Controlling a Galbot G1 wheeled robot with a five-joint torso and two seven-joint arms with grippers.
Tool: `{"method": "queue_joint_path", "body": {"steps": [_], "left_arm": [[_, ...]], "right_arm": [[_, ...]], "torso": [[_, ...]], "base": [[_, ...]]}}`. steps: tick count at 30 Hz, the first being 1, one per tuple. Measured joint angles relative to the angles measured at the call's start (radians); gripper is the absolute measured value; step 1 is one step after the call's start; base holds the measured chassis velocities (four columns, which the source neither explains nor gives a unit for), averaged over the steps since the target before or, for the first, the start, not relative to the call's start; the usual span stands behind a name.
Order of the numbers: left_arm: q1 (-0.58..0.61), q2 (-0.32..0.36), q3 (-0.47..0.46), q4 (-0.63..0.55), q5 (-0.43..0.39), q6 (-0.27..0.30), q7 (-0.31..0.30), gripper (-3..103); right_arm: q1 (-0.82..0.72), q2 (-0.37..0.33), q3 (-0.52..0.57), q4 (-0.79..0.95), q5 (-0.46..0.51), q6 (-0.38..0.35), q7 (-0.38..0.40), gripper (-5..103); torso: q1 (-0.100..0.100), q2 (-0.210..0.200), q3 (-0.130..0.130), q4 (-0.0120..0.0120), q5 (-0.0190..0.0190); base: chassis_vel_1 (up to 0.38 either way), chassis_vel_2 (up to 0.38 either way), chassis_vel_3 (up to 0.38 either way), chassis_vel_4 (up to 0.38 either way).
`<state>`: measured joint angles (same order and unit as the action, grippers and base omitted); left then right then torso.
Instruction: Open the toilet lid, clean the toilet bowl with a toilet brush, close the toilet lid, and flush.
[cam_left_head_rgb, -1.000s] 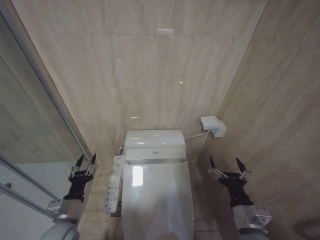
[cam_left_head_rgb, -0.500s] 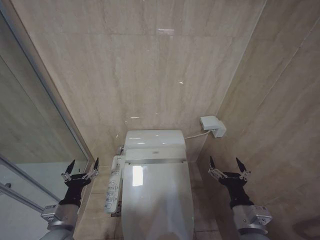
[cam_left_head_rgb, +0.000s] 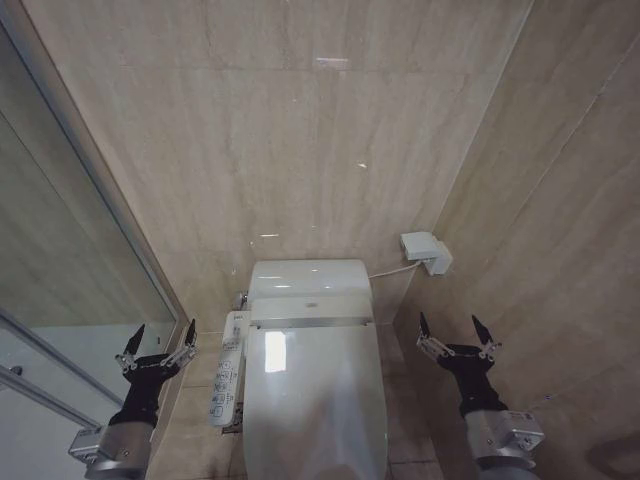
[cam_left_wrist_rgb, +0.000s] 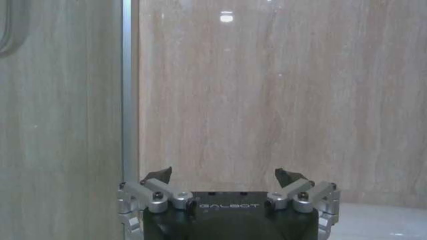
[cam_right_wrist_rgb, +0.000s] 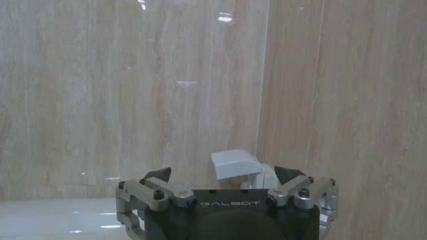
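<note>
Toilet lid (cam_left_head_rgb: 315, 385): down, shut. Left gripper (cam_left_head_rgb: 158, 339), right gripper (cam_left_head_rgb: 459, 333): flanking lid, spread wide, holding nothing.

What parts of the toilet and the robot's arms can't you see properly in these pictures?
- Toilet bowl: hidden under the shut toilet lid in the head view.
- Front end of the lid: cut off by that view's bottom edge.
- Control panel buttons: too small to read.
- Left gripper and right gripper: both open, but their arms are cut off by the bottom edge.
- White wall box: partly hidden behind the right gripper in the right wrist view.
</note>
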<state>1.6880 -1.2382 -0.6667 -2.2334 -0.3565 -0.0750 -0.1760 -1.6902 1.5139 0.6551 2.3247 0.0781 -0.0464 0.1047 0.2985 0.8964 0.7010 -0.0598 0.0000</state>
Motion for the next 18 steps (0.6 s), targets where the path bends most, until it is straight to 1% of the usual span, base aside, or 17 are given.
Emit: {"method": "queue_joint_path", "body": {"steps": [3,5,7,11,18], "left_arm": [[0.01,-0.001,-0.001,-0.014,0.0,0.014,-0.002,100],[0.021,-0.003,-0.003,-0.024,0.014,0.03,0.006,100],[0.03,-0.006,-0.003,-0.032,0.031,0.032,0.009,100],[0.041,-0.015,-0.008,-0.04,0.045,0.032,0.006,100],[0.06,-0.038,-0.043,-0.057,0.051,0.008,0.014,100]], "right_arm": [[0.0,0.0,0.0,0.0,0.0,0.0,0.0,100],[0.0,0.0,0.0,0.0,0.0,0.0,0.0,100],[0.0,0.0,0.0,0.0,0.0,0.0,0.0,100],[0.0,0.0,0.0,0.0,0.0,0.0,0.0,100],[0.0,0.0,0.0,0.0,0.0,0.0,0.0,100]], "torso": [[0.0,0.0,0.0,0.0,0.0],[0.0,0.0,0.0,0.0,0.0],[0.0,0.0,0.0,0.0,0.0],[0.0,0.0,0.0,-0.0001,0.0],[0.0,0.0,0.0,0.0001,0.0]], "base": [[0.0,0.0,0.0,0.0],[0.0,0.0,0.0,0.0],[0.0,0.0,0.0,0.0],[0.0,0.0,0.0,0.0],[0.0,0.0,0.0,0.0]]}}
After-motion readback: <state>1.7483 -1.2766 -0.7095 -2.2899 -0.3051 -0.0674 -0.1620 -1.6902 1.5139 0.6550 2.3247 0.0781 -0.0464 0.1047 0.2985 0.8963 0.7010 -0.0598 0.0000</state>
